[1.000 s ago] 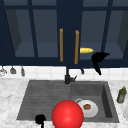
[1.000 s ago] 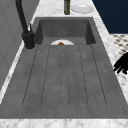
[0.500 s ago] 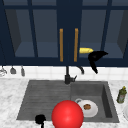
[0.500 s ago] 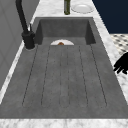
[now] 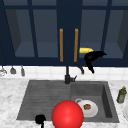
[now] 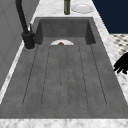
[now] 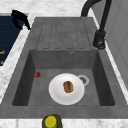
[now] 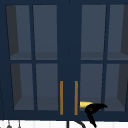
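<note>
My right hand [image 5: 92,59] hangs in front of the dark blue wall cabinet's right glass door [image 5: 96,30], just right of the two orange door handles [image 5: 76,45]; its fingers look relaxed and hold nothing. The same hand [image 8: 93,110] sits at the upper view's bottom edge. A yellow object [image 5: 86,50] lies on the cabinet's lower shelf, right beside it. My left hand [image 5: 40,119] floats at the sink's front left edge, fingers loosely spread, also seen as a hand [image 6: 122,64] over the counter and as a hand [image 7: 19,17] at the far corner.
A white plate [image 7: 66,88] with a brown bit of food lies in the basin, near a small red thing [image 7: 37,74]. A red ball [image 5: 67,115] shows low in the front view. A black faucet [image 5: 67,75] stands behind the sink, a green bottle [image 5: 121,95] at the right.
My right hand has drifted a little to the left, closer to the orange handles and the yellow object. The left hand has stayed where it was.
</note>
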`<state>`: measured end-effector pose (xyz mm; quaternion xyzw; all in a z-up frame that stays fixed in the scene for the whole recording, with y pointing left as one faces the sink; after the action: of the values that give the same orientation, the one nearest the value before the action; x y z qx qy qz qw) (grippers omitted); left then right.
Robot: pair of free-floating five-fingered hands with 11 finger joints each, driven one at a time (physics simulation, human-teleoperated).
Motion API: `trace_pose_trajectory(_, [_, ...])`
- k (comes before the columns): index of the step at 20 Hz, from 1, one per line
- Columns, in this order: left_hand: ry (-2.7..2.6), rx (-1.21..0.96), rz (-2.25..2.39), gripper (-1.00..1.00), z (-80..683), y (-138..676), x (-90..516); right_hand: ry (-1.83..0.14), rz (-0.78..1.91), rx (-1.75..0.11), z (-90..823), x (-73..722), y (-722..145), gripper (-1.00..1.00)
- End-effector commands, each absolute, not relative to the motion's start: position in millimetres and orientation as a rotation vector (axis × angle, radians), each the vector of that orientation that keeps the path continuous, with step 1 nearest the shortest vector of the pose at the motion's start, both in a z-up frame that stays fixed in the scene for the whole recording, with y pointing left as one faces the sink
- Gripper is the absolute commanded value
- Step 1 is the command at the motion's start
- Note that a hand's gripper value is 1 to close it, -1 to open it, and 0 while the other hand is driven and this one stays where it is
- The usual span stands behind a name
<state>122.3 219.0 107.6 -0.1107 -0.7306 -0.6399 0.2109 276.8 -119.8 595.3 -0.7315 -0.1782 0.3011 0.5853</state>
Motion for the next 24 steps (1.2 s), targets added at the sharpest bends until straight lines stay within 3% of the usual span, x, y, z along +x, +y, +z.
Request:
trace_pose_trajectory(1, [-2.03,-0.308,-1.778,0.0,108,219,122,-0.435,0.661,-1.753,590,261,-108,-1.0])
trace_pose_trajectory(24, [-2.03,-0.308,-1.778,0.0,108,219,122,-0.64,0.714,-1.736,460,126,-135,-1.0])
